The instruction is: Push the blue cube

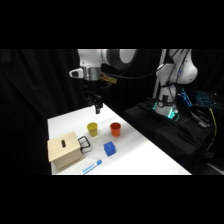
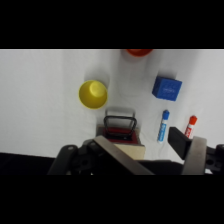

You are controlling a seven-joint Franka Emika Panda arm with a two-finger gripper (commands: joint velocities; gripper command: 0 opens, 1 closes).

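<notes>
The blue cube [image 1: 109,148] sits untouched on the white bench [image 1: 145,160] in the side view, toward the near edge, right of the tan box [image 1: 64,149] and nearer to you than the yellow cup [image 1: 92,129] and the orange-red cup [image 1: 115,129]. Your pincer [image 1: 97,106] hangs in the air above the far part of the bench, behind the yellow cup and well apart from the cube, holding nothing. From here you cannot tell how wide it stands. So judge the push as not begun: the whole approach, the descent and the shove itself are left to you. A light-blue marker [image 1: 91,166] lies near the bench's front edge, close to the cube, and a black wire handle is fixed to the front of the box's drawer. Black cloth closes in the room on the far and left sides, with dark equipment and cables at the right.

In the wrist view, your pincer's two fingers [image 2: 192,147] rise from the bottom with a clear gap between them, empty. The blue cube [image 2: 167,88] lies at upper right, the yellow cup [image 2: 93,94] left of it, the orange-red cup [image 2: 138,51] at the top edge. The blue-capped marker [image 2: 163,125] and a red-capped one [image 2: 190,125] lie just below the cube. The bench [image 2: 40,100] around them is plain white.
</notes>
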